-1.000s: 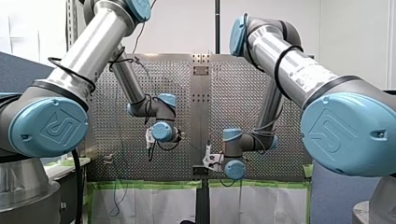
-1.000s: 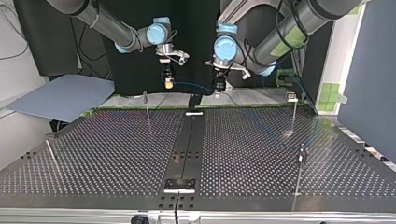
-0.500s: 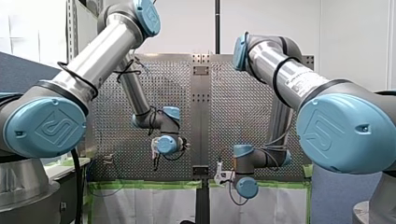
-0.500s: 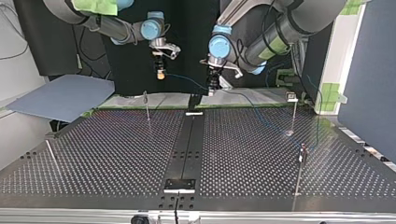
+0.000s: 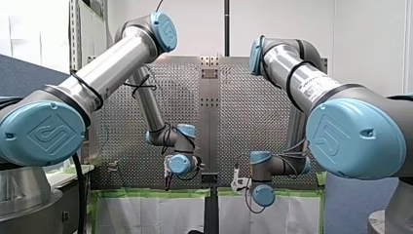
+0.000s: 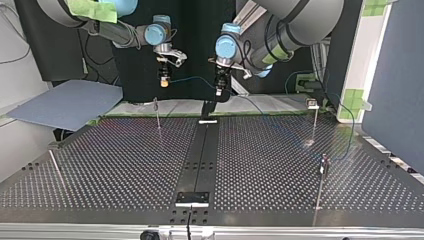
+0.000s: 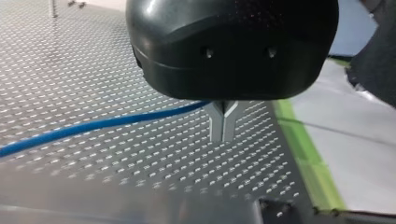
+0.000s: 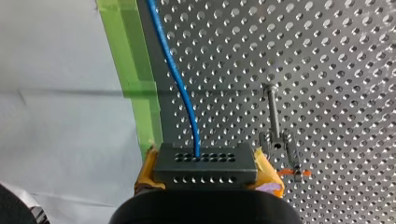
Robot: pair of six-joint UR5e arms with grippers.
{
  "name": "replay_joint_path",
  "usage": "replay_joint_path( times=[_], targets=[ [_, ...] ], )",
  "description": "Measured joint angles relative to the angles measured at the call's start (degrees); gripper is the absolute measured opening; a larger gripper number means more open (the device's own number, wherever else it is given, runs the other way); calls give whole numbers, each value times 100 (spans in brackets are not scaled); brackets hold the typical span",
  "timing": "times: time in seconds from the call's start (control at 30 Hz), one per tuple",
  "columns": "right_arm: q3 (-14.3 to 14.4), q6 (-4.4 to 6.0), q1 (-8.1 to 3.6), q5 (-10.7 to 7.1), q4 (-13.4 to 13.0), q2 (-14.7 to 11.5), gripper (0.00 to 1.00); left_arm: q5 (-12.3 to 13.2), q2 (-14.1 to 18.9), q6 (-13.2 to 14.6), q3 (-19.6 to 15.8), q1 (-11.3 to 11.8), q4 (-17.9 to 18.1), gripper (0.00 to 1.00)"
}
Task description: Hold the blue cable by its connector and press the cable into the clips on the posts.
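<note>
In the right wrist view my right gripper (image 8: 205,173) is shut on a dark perforated connector block (image 8: 205,163), gripped between its yellow pads (image 8: 267,171). The blue cable (image 8: 180,88) leaves the block and runs ahead over the table. A post with a clip (image 8: 276,140) stands just beside the connector. In the left wrist view my left gripper (image 7: 223,136) has its metal fingers shut on the blue cable (image 7: 93,125), which trails off to one side. In the top view the cable (image 6: 192,78) spans from my right gripper (image 6: 163,82) to my left gripper (image 6: 219,90), both raised beyond the table's far edge.
Thin posts stand on the perforated table (image 6: 125,165): one at the far left (image 6: 157,114), one at the far right (image 6: 314,120) and one nearer at the right (image 6: 321,187). Green tape (image 8: 135,84) lines the table edge. A blue sheet (image 6: 65,102) lies off the far left corner.
Both grippers have moved left and a little up in the top view, lower and rightward in the front view, carrying the cable along. Both have stayed shut.
</note>
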Motion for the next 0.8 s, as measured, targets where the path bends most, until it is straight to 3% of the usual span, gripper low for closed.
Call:
replay_joint_path(
  times=[0.33, 0.63, 0.8],
  targets=[
    [306, -14, -178, 1, -293, -21, 0, -447, -511, -29, 494, -492, -261, 0],
    [559, -13, -349, -70, -556, -272, 0, -771, -941, 47, 925, -923, -386, 0],
    [575, -9, -531, -150, -633, -303, 0, -931, -1230, 48, 1217, -1215, -510, 0]
  ],
)
